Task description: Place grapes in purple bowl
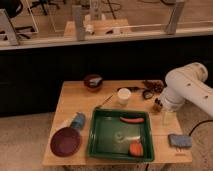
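Note:
The grapes are a dark reddish-brown cluster at the back right of the wooden table. The purple bowl sits at the front left corner, wide, shallow and with nothing in it. My white arm comes in from the right. Its gripper hangs over the table's right side, just right of the green tray and in front of the grapes, apart from them. It is far from the purple bowl.
A black looped object lies beside the grapes. A white cup and a small reddish-brown bowl stand at the back. The tray holds a long orange-red piece and an orange item. A blue sponge lies front right, a blue object near the purple bowl.

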